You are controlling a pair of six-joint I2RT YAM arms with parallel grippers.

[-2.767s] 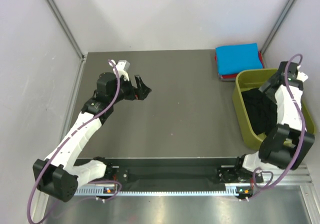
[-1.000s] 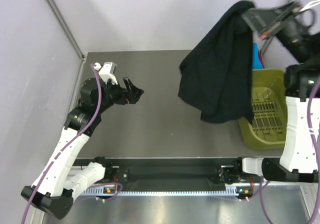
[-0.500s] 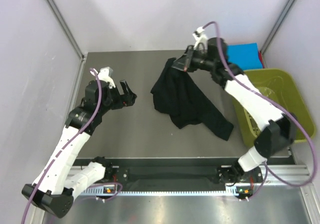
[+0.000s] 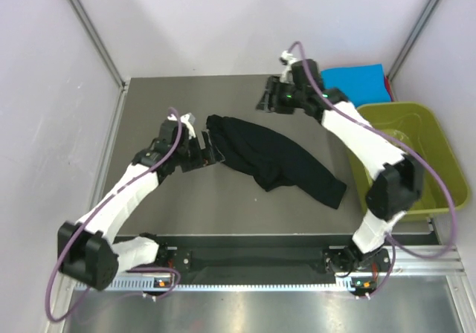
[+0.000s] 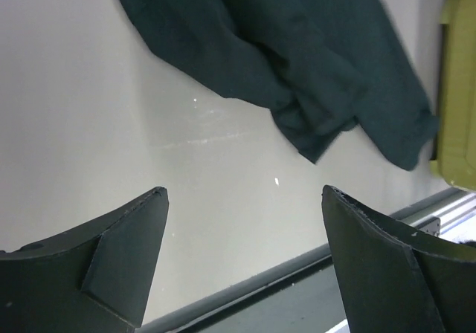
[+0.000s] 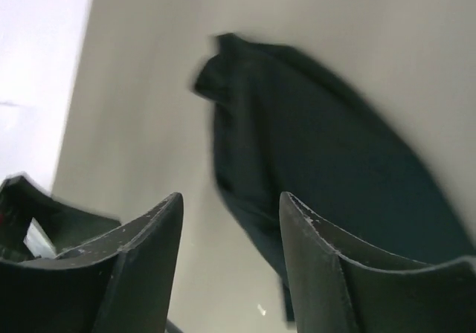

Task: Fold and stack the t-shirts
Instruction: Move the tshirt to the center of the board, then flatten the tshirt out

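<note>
The black t-shirt (image 4: 279, 158) lies crumpled on the table, stretching from centre left down to the right; its print is hidden. It also shows in the left wrist view (image 5: 297, 65) and the right wrist view (image 6: 320, 177). My left gripper (image 4: 216, 146) is open and empty at the shirt's left end. My right gripper (image 4: 265, 99) is open and empty, above the table beyond the shirt's far edge. A bright blue folded t-shirt (image 4: 360, 84) lies on a red one (image 4: 324, 99) at the back right.
An olive-green basket (image 4: 407, 162) stands at the right edge of the table (image 4: 186, 192), next to the folded stack. Its rim shows in the left wrist view (image 5: 457, 88). Cage posts and walls close in both sides.
My right gripper has let go of the black shirt and lifted back; the shirt has settled flatter on the table. My left gripper has moved right to the shirt's left end.
</note>
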